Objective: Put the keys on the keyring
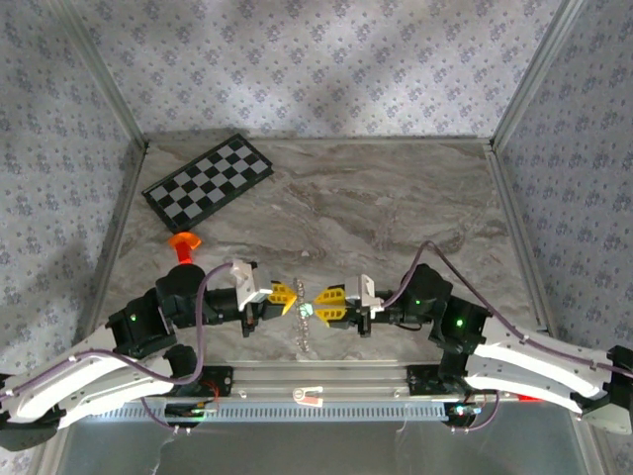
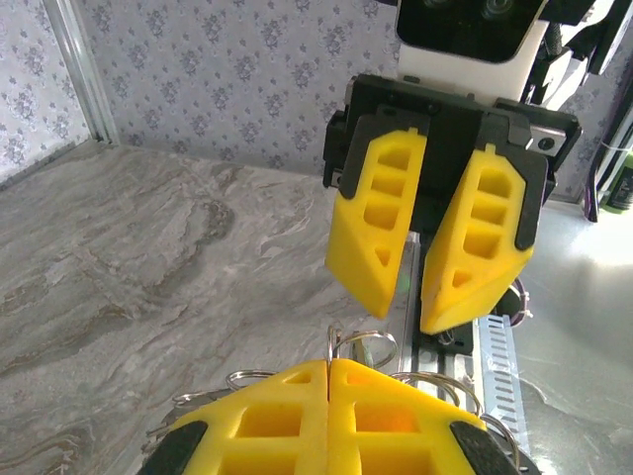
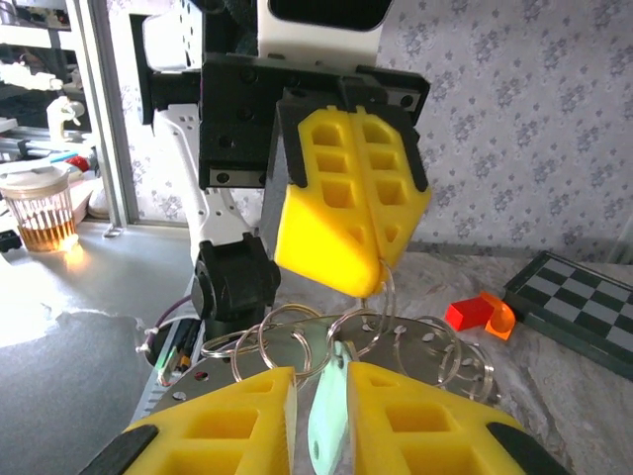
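My two grippers meet tip to tip above the table's near edge. The left gripper (image 1: 288,294) is shut on a thin silver loop of the keyring (image 2: 358,339), pinched at its fingertips (image 2: 329,364). The keyring (image 3: 435,351), a bunch of silver rings round a holed metal plate, hangs under them (image 1: 305,332). The mint-green key (image 3: 329,421) hangs between the fingers of my right gripper (image 3: 321,381). Those jaws stand a little apart, with a gap on the key's left side. The key's top sits at a ring. In the left wrist view, the right gripper (image 2: 404,312) shows its fingers parted.
A black-and-white checkerboard (image 1: 208,181) lies at the back left, an orange plastic piece (image 1: 184,242) just in front of it. Patterned walls close the table on three sides. A metal rail (image 1: 316,378) runs along the near edge under the grippers.
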Controlling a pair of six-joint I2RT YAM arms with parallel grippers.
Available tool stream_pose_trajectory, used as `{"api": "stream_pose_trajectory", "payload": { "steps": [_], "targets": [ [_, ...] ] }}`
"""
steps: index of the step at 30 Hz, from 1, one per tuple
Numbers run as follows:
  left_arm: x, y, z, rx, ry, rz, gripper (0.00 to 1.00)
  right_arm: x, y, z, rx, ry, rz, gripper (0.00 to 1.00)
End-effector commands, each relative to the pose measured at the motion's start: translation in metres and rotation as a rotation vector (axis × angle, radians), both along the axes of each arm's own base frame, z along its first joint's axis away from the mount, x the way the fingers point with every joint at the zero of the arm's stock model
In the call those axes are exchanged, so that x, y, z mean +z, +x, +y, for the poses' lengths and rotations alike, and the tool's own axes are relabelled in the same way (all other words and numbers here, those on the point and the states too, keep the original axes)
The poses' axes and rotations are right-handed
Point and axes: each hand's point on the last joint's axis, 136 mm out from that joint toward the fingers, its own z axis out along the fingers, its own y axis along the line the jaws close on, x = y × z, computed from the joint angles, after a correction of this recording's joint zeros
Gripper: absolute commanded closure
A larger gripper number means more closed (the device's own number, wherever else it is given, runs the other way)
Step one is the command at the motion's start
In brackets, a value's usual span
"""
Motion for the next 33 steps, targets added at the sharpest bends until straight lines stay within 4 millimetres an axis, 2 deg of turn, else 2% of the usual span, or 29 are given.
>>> {"api": "stream_pose_trajectory", "payload": {
  "steps": [1, 8, 13, 16, 33],
  "targets": [
    [0.022, -0.008, 0.001, -0.034, -0.086, -0.044, 1.0, 0.013, 0.003, -0.006, -0.032, 0.051, 0.021, 0.78],
    [0.026, -0.015, 0.003, -0.074, -0.096, -0.057, 1.0, 0.025, 0.007, -0.008, -0.041, 0.07, 0.079, 0.77],
    [0.026, -0.018, 0.002, -0.091, -0.096, -0.058, 1.0, 0.028, 0.012, -0.002, -0.05, 0.05, 0.13, 0.65],
    [0.025, -0.019, 0.001, -0.097, -0.093, -0.06, 1.0, 0.029, 0.016, 0.002, -0.061, 0.041, 0.159, 0.63],
    [0.021, -0.012, -0.002, -0.075, -0.081, -0.082, 1.0, 0.029, 0.015, 0.017, -0.007, 0.036, 0.226, 0.69]
  ]
}}
